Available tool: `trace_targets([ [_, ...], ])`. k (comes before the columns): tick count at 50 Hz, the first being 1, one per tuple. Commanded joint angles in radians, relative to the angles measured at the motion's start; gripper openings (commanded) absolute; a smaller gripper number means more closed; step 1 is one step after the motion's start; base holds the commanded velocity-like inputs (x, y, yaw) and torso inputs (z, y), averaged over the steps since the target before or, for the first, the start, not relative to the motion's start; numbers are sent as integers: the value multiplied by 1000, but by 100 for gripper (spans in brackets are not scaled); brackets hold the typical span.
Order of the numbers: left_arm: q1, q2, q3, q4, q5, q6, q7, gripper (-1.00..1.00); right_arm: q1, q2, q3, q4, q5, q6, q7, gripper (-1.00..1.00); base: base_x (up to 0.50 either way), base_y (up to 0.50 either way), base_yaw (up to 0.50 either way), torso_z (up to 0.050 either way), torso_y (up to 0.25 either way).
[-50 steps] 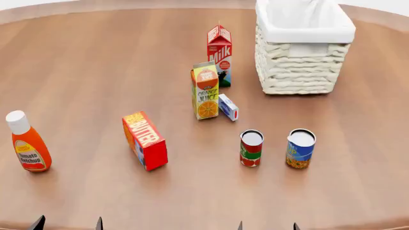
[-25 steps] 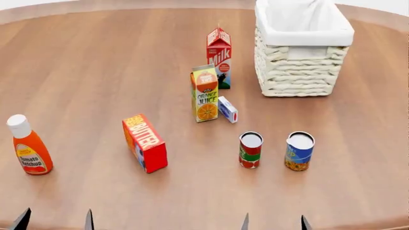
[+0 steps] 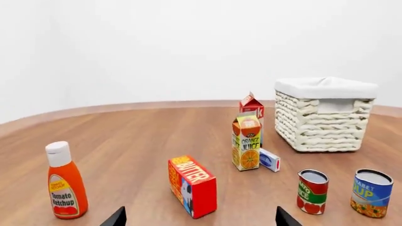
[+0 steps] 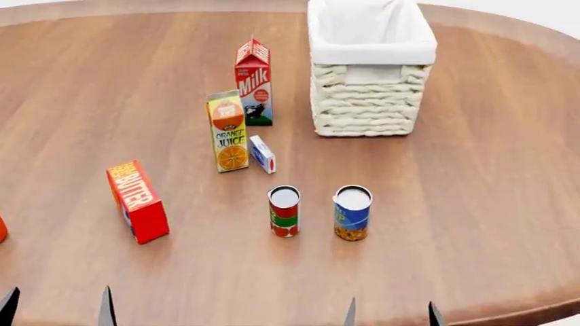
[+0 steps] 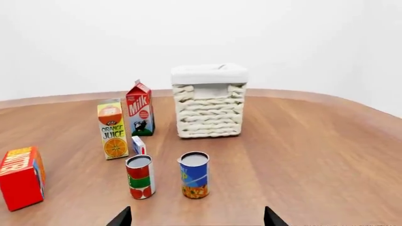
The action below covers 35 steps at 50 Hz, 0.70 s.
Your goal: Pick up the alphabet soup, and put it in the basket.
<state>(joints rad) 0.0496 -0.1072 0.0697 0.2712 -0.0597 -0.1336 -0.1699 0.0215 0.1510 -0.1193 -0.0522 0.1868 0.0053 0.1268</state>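
Note:
The alphabet soup [image 4: 352, 212] is a blue-label can with a white top, upright on the wooden table; it also shows in the right wrist view [image 5: 195, 174] and the left wrist view [image 3: 372, 193]. The basket [image 4: 370, 70] stands behind it, cream wicker with white lining, also in the right wrist view [image 5: 209, 101] and the left wrist view [image 3: 324, 115]. My right gripper [image 4: 390, 316] is open and empty at the near table edge, in front of the can. My left gripper [image 4: 58, 307] is open and empty at the near left.
A red-and-green can [image 4: 284, 211] stands just left of the soup. An orange juice carton [image 4: 227, 132], a milk carton [image 4: 254, 82], a small white-blue box [image 4: 262, 154] and a red butter box [image 4: 137, 202] stand further left. A ketchup bottle [image 3: 65, 181] is far left.
The head view has shifted right, so every object has slid left in the picture and the ketchup bottle is almost out of frame. The objects have not moved on the table.

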Motion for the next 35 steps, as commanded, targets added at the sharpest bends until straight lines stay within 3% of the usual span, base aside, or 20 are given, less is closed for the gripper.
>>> trace_targets([
  [1, -12, 3, -16, -14, -9, 5, 10, 100, 12, -14, 13, 18, 11, -26, -21, 100, 277, 0, 0, 0, 0],
  [20, -24, -17, 7, -9, -16, -11, -19, 100, 28, -5, -3, 22, 16, -5, 5, 100, 492, 0, 0, 0, 0],
  [30, -25, -25, 17, -2, -23, -14, -30, 100, 35, 9, -29, 19, -13, 21, 21, 100, 5, 4, 0, 0, 0],
  [35, -27, -29, 22, -4, -25, -13, -35, 100, 33, 13, -31, 13, -19, 20, 32, 100, 277, 336, 0, 0, 0],
])
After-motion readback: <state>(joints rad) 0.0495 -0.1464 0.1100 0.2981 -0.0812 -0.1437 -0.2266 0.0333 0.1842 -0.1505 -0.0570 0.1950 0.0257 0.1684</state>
